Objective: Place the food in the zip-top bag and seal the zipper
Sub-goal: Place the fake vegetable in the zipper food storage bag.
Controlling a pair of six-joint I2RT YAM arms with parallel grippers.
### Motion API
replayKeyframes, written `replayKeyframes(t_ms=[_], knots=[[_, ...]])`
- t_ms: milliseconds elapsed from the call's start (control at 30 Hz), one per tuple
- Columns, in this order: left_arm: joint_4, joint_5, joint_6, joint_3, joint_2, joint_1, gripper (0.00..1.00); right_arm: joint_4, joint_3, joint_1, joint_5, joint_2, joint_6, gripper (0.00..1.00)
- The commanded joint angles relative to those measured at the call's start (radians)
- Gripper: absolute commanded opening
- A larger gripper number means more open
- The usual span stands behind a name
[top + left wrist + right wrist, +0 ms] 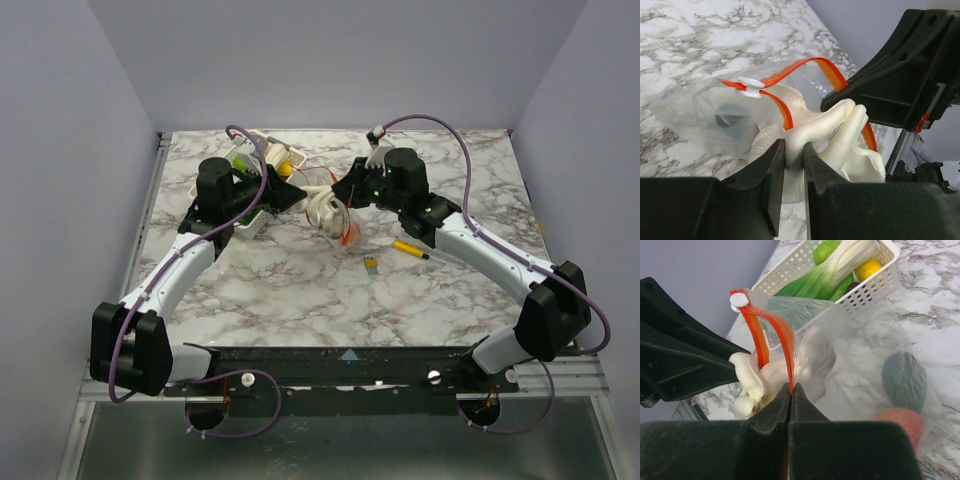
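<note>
The clear zip-top bag [345, 232] lies mid-table, its mouth lifted between both grippers. My right gripper [791, 386] is shut on the orange-red zipper strip [786, 340] at the mouth's near edge; the white slider [738, 300] sits at the strip's end. My left gripper [794, 147] is shut on a white toy mushroom cluster [840, 125] and holds it at the open mouth, partly inside the bag [695, 120]. A dark food piece [904, 381] and a red one [900, 420] lie inside the bag. From above, the left gripper [298, 200] and right gripper [345, 190] nearly meet.
The white lattice basket [790, 265] stands just left of the bag, holding a green-and-white bok choy [840, 267] and a yellow piece [867, 267]. A yellow marker pen [410, 249] and a small dark object [371, 265] lie on the marble table right of the bag.
</note>
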Motion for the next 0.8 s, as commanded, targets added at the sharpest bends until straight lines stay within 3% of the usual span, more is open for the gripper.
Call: replayKeyframes(t_ms=[0,267,500,767], knots=[[-0.173,-0.122,0.083,0.064,-0.017,0.005,0.0,0.101,-0.032,-0.001,-0.032,-0.032,0.01,0.01],[-0.536,-0.309,0.047,0.242,0.034,-0.025,0.0,0.145,-0.028,-0.001,-0.097,-0.009,0.035,0.01],[-0.865,-0.579,0.055,0.491,0.111,-0.166,0.0,0.015,0.08,0.01,-0.03,0.052,-0.007,0.01],[-1.028,-0.753,0.005,0.672,0.232,-0.286,0.0,-0.1,0.132,0.028,0.101,0.077,0.0,0.01]])
